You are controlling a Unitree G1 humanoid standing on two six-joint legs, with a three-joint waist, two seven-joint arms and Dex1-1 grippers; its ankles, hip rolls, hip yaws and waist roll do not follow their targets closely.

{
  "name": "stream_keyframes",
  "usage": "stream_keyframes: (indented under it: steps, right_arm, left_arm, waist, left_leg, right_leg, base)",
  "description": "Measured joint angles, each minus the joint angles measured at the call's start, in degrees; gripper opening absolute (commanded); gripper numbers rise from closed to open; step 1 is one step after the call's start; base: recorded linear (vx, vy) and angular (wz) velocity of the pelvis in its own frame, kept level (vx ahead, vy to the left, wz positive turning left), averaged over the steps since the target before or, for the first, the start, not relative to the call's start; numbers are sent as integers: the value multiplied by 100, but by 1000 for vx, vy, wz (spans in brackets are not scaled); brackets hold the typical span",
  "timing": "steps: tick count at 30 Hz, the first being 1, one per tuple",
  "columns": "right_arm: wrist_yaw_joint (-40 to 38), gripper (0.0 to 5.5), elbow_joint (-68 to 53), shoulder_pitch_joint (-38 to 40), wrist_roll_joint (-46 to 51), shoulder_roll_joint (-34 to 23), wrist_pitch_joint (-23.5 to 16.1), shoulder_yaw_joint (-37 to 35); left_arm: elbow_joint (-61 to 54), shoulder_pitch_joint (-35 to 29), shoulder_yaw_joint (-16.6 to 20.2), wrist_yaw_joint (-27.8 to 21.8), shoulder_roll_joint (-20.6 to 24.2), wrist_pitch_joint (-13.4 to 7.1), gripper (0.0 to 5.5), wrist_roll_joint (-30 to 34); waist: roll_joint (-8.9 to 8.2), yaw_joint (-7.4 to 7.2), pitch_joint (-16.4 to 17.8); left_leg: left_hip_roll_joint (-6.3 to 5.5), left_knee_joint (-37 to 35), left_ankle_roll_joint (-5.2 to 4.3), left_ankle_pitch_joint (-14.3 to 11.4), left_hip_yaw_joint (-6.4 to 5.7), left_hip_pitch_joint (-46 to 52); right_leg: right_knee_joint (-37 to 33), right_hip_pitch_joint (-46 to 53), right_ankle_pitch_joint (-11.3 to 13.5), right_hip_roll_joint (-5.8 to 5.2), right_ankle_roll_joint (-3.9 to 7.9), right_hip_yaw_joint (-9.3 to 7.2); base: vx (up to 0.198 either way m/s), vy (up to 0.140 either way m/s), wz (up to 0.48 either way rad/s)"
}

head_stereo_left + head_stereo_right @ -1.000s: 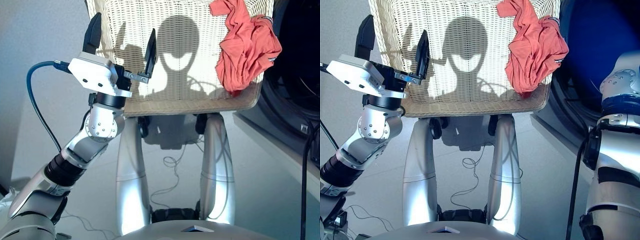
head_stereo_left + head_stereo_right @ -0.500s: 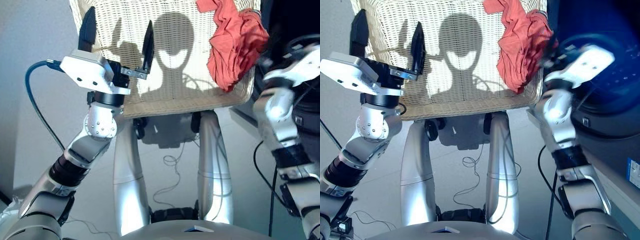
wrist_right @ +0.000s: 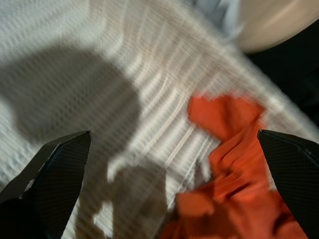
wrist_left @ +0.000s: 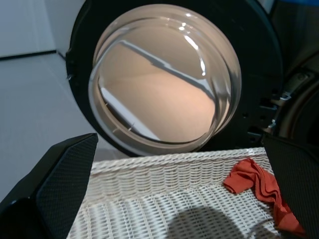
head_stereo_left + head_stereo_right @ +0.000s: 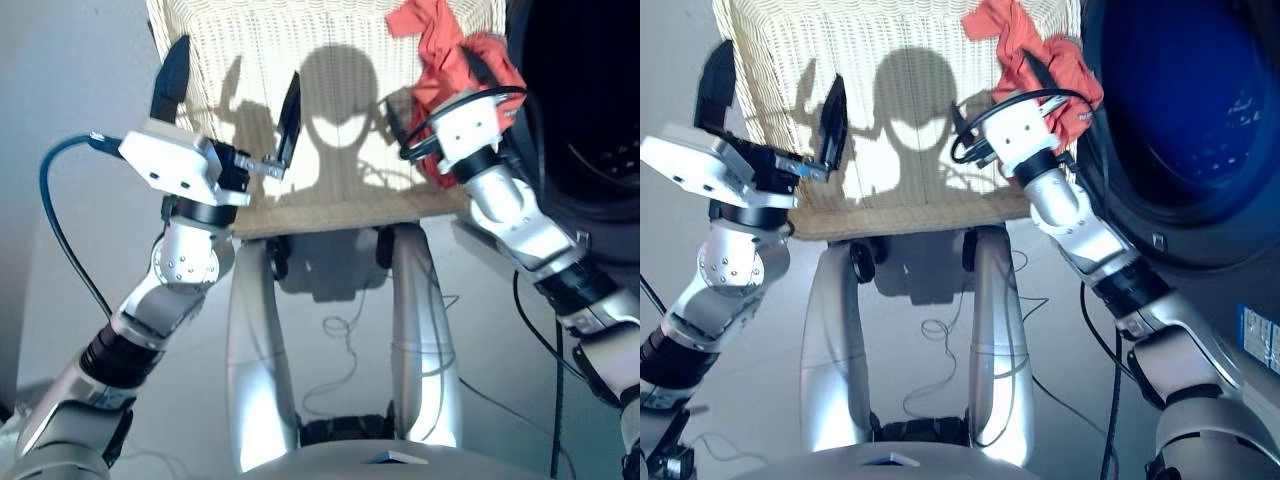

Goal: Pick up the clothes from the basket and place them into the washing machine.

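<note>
The right claw (image 3: 164, 149) is held released, its fingers spread wide above the orange-red garment (image 5: 455, 55), which is crumpled in the right far corner of the basket (image 5: 330, 110), close to the washing machine (image 5: 585, 120). The left claw (image 5: 230, 90) is likewise held open and empty over the basket's bare left side, well apart from the garment. The round glass door (image 4: 164, 79) is seen swung open just beyond the basket's far rim.
</note>
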Motion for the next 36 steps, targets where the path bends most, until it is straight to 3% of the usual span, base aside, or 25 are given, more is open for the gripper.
stream_keyframes:
  steps: [8,14,21,28,36]
  right_arm:
    - [-41,550,1998,-337,173,721,149,-271]
    - [-176,550,2220,-383,149,828,32,-416]
    - [-866,550,2253,-408,-774,923,35,-466]
    - [-940,550,2329,-518,-922,925,32,-464]
    - [-1043,550,2331,-640,-923,914,-101,-457]
  left_arm:
    - [151,-203,-44,-18,-90,-18,550,-116]
    - [167,-271,-66,-4,-100,8,550,-109]
    - [167,-398,-98,227,-126,33,550,-86]
    - [165,-400,-105,246,-163,35,550,-88]
    - [159,-386,-103,361,-160,79,550,-88]
  waist:
    - [12,71,1]
    - [13,50,1]
    - [16,46,1]
    - [17,15,0]
    - [25,-67,-6]
  left_leg:
    - [-8,-38,4,12,3,-117]
    - [-6,-92,-10,31,19,-120]
    - [-7,-98,-7,38,22,-168]
    - [-17,-102,-14,35,8,-237]
    - [-108,-73,-18,39,-87,-443]
  right_leg:
    - [-29,-115,18,-10,-8,14]
    - [-36,-151,19,-8,-24,25]
    - [-47,-201,23,-10,-30,33]
    - [-65,-247,24,-13,-28,28]
    - [-69,-409,30,-13,-18,30]
  base:
    - [0,0,0]
    - [0,0,0]
    - [0,0,0]
    - [0,0,0]
    - [0,0,0]
